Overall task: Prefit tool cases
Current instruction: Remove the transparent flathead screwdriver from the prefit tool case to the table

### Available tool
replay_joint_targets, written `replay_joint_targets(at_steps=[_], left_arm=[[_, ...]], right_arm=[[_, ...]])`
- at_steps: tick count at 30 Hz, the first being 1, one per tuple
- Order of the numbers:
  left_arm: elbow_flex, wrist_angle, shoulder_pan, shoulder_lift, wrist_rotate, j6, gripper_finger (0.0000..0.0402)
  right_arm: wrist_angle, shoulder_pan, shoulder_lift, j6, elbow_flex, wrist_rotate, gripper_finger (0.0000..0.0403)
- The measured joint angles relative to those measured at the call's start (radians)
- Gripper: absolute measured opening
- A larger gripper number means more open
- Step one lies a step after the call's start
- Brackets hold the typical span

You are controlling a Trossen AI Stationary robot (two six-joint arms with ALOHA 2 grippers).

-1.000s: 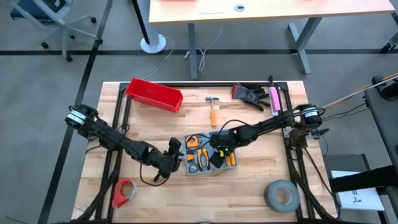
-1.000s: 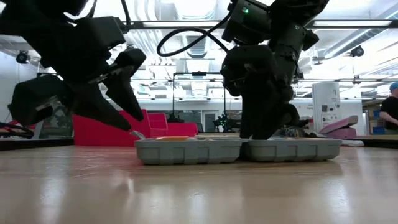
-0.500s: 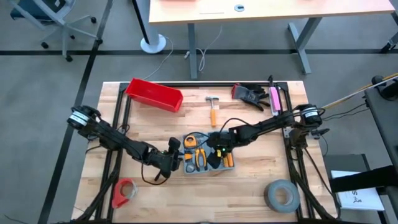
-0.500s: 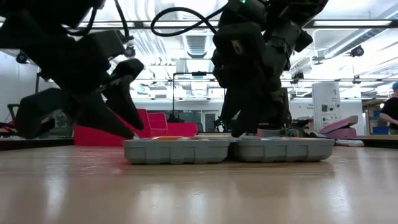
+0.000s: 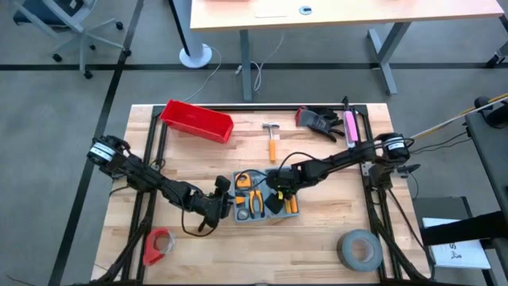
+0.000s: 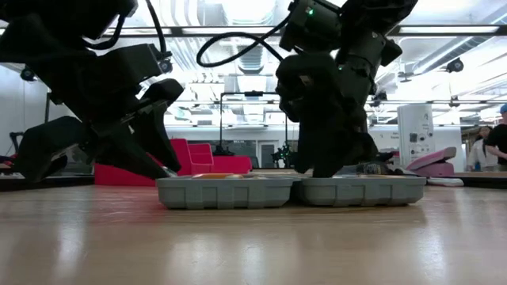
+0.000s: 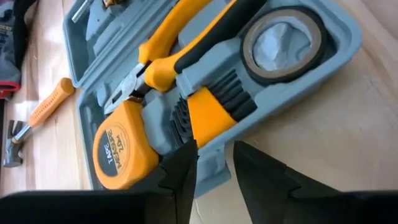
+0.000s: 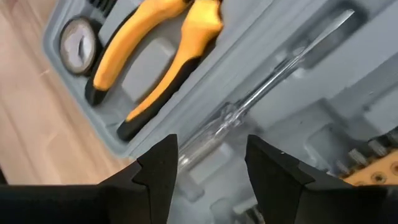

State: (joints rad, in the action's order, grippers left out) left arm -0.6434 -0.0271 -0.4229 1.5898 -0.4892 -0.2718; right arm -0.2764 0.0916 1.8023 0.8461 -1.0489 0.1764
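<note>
Tool case (image 5: 262, 202) lies open, flat, approx. centre of tabletop (image 5: 317, 238), slightly toward front edge. In case: pliers (image 7: 180, 53), tape measure (image 7: 121, 155), small tape ring (image 7: 283, 43), screwdriver (image 8: 267, 87). Left gripper (image 5: 225, 205) at case's left edge; right gripper (image 5: 278, 189) over case's right half. Behind case: hammer (image 5: 271, 139). Bin (image 5: 197, 121) at rear left. Gloves (image 5: 319, 121) at rear right. Tape roll (image 5: 359, 249) at front right; smaller roll (image 5: 158, 245) at front left. Person (image 6: 497, 136) in room behind, low view, far right.
</note>
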Motion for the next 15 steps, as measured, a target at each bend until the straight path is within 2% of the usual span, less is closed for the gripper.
replay_joint_targets(at_steps=[7,15], left_arm=[[0.002,-0.002,0.002,0.0,0.0,0.012,0.0128],[0.004,0.001,0.002,0.019,0.005,0.036,0.0111]], right_arm=[[0.08,-0.004,0.055,0.021,-0.009,0.014,0.0168],[0.117,-0.005,0.06,0.003,-0.022,0.012,0.0167]])
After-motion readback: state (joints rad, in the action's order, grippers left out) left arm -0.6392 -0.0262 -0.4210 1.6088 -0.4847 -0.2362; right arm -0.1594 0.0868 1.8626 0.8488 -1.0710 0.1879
